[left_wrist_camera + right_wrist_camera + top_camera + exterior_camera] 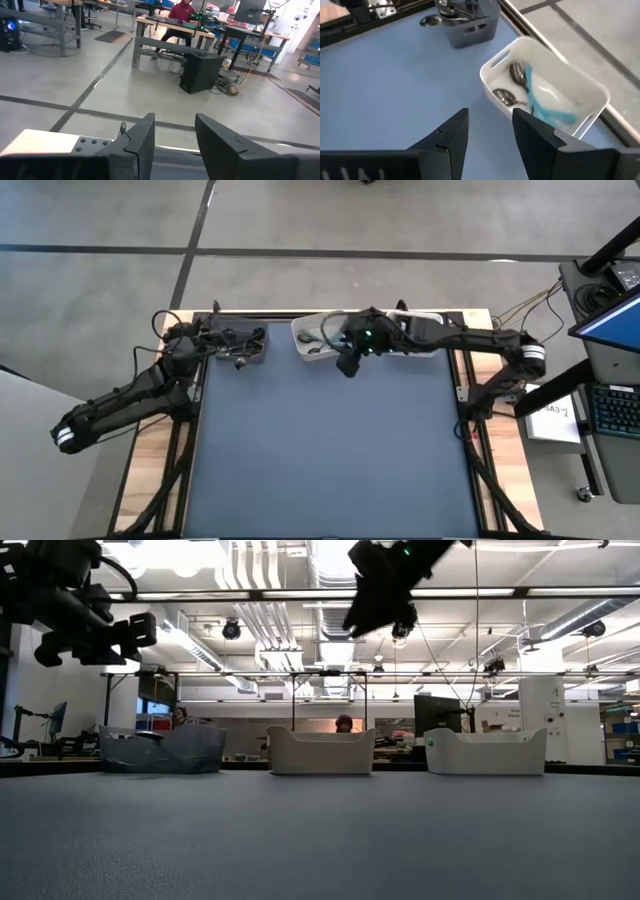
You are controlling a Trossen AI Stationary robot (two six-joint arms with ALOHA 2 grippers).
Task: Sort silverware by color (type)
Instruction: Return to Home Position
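The silverware lies in bins at the table's far edge. A dark grey bin (243,346) (468,22) holds several metal-headed pieces. A white bin (318,336) (545,95) holds two teal-handled spoons (532,95), flat on its floor. One spoon head (430,21) sticks out over the dark bin's rim. My right gripper (347,366) (490,135) hangs open above the mat, just near of the white bin, with nothing between its fingers. My left gripper (174,142) (130,635) is open and raised beside the dark bin's left end, facing the room.
A second white bin (487,752) stands to the right of the first, mostly under my right arm in the high view. The blue-grey mat (330,450) stretches bare toward the near edge. A person sits at a desk (182,10) far beyond the table.
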